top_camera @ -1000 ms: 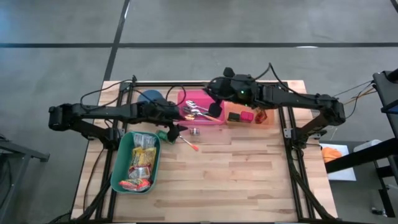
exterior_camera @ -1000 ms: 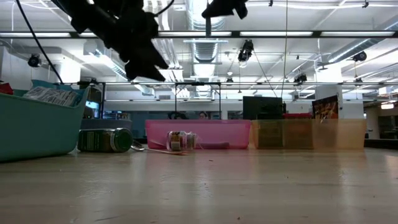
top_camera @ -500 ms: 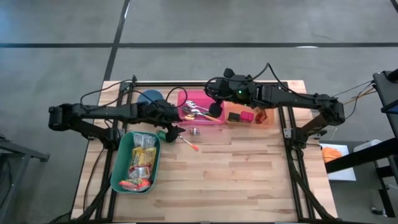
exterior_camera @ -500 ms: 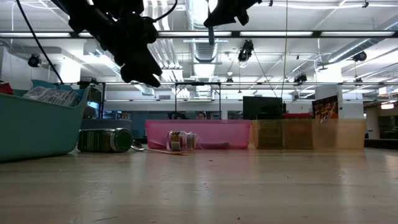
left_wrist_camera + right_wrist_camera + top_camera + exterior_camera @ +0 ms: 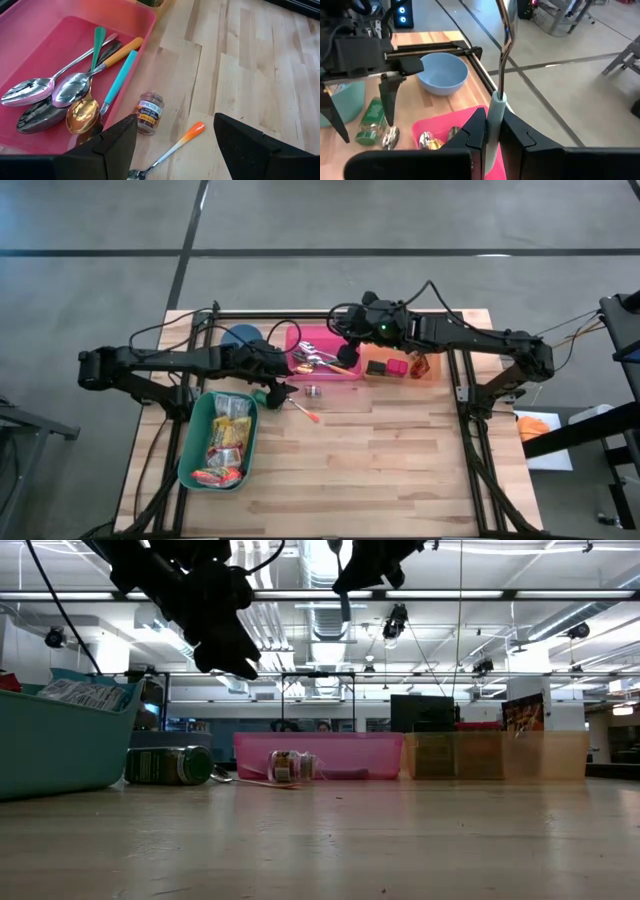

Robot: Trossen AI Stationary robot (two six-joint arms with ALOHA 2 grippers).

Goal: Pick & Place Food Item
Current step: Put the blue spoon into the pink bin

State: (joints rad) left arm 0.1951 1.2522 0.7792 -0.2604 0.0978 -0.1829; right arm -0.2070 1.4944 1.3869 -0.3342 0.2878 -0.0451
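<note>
From above, the right gripper was seen over the far edge of the pink tray, but what it carried could not be made out there. That was supplied by its own wrist camera: the fingers were clamped shut on the pale handle of a spoon, held upright with the metal stem rising out of the frame, so the bowl of the spoon was cut off. The same view showed a blue bowl on the table beyond the tray and a green jar lying on its side. The left gripper was seen beside the tray's near corner, its fingers spread apart and nothing between them; its wrist camera alone showed the tray's contents clearly: several spoons and a teal-handled utensil. Just outside the tray a small spice jar lay on the wood, with an orange-tipped utensil beside it, its metal end partly hidden by the fingers. The food packets were seen only from above, lying in the green bin; from table height only the bin's wall and a packet edge showed. Items in the clear box beside the tray were too small to identify.
</note>
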